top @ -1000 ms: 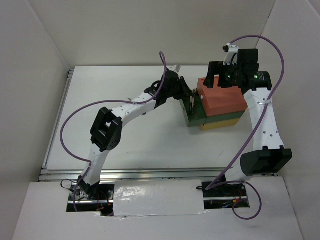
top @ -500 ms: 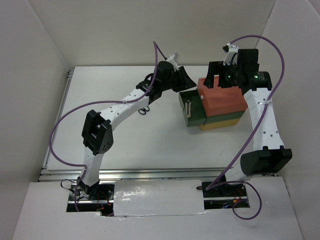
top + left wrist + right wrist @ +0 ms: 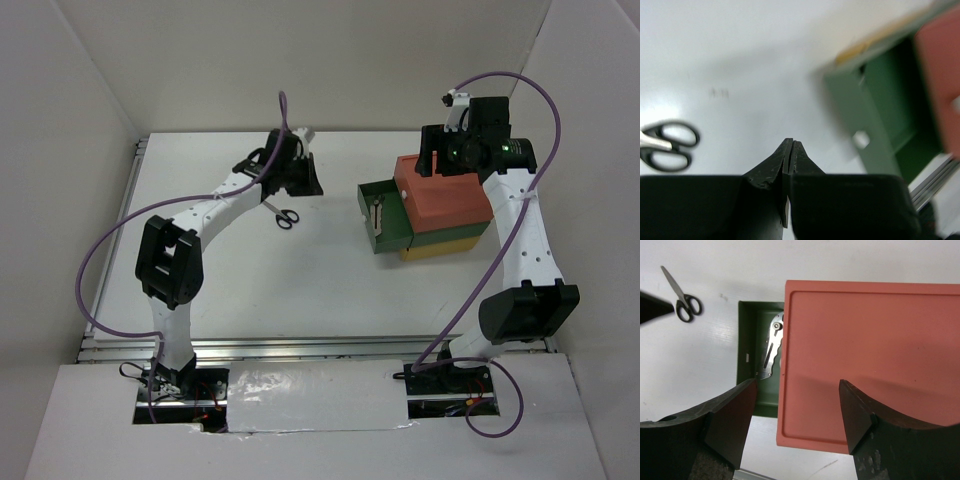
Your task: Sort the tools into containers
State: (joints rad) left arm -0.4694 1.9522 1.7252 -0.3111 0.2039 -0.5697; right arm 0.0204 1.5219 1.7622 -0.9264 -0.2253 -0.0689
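The containers are a stack with a red-orange top (image 3: 445,195), a dark green middle and a yellow bottom (image 3: 440,248). The green drawer (image 3: 385,215) is pulled out to the left, and a silver metal tool (image 3: 771,347) lies inside it. Black-handled scissors (image 3: 283,215) lie on the table, left of the stack. My left gripper (image 3: 305,183) is shut and empty, hovering just behind the scissors (image 3: 665,150). My right gripper (image 3: 799,390) hangs open above the red-orange top (image 3: 870,360), holding nothing.
White walls enclose the table on the left, back and right. An aluminium rail (image 3: 300,345) runs along the near edge. Purple cables loop off both arms.
My left gripper drew back from the green drawer to the left, toward the scissors, and shut. The silver tool stays in the drawer. The right jaws narrowed a little.
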